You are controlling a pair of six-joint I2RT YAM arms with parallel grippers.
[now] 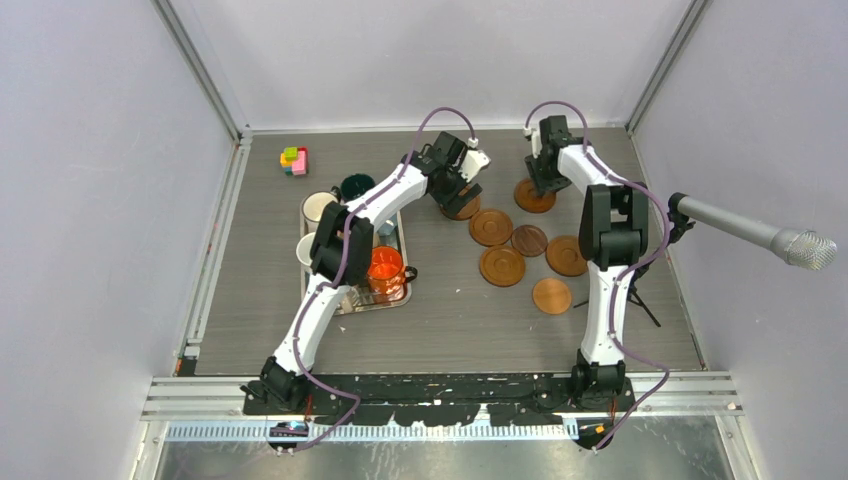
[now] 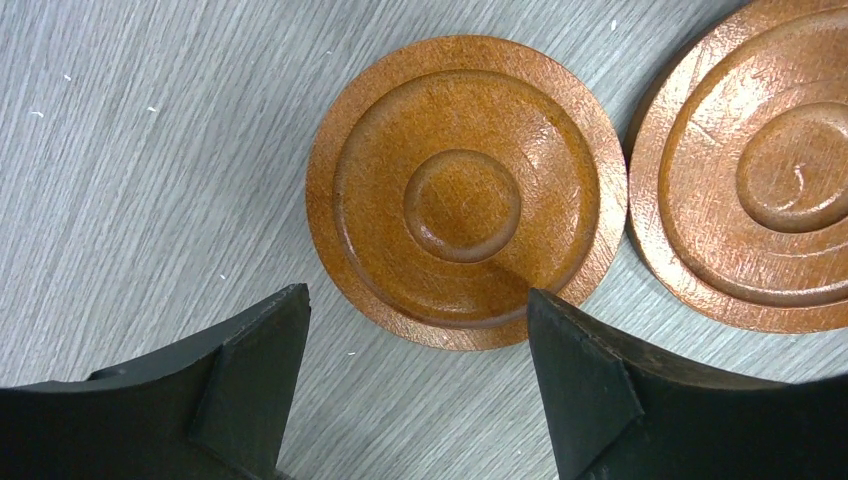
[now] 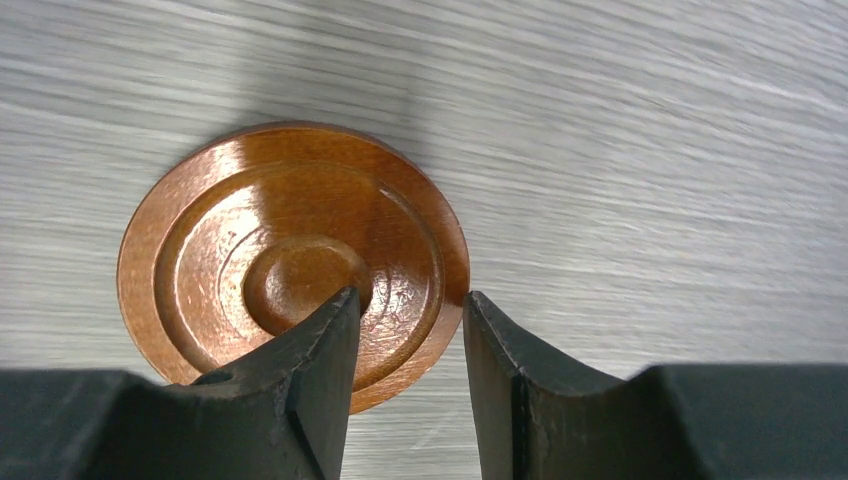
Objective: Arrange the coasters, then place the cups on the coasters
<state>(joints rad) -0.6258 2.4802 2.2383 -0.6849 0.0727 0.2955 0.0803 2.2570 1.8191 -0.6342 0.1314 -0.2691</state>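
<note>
We take the silver metal tray [image 1: 380,307] as our marker on the grey, fine-grained table [image 1: 450,335].

Just past the tray's far right corner, the left gripper [image 2: 417,295] hangs over a ringed coaster [image 2: 465,190]. This is a flat round wooden disc with a matte, brushed orange-brown face, a raised ring and a small round boss at its centre. The gripper's black wedge-shaped fingers stand wide apart and hold nothing. One fingertip overlaps the disc's near rim, and the disc lies flat on the table. A second coaster [image 2: 760,170] with the same turned rings lies just beside it, on the side away from the tray, rims almost touching.

Farther right of the tray, the right gripper [image 3: 408,297] pinches the rim of a glossy coaster [image 3: 250,230]. One finger lies on its top face by the centre boss, the other against its outer edge. This disc looks sharp and shiny against the blurred table.

Four more discs lie right of the tray, among them a darker coaster [image 1: 529,240] and a paler coaster [image 1: 551,296].

An orange cup [image 1: 385,268] stands on the tray. Two white cups [image 1: 318,207] sit at its left edge, and a dark green cup [image 1: 356,186] sits just past its far end.
</note>
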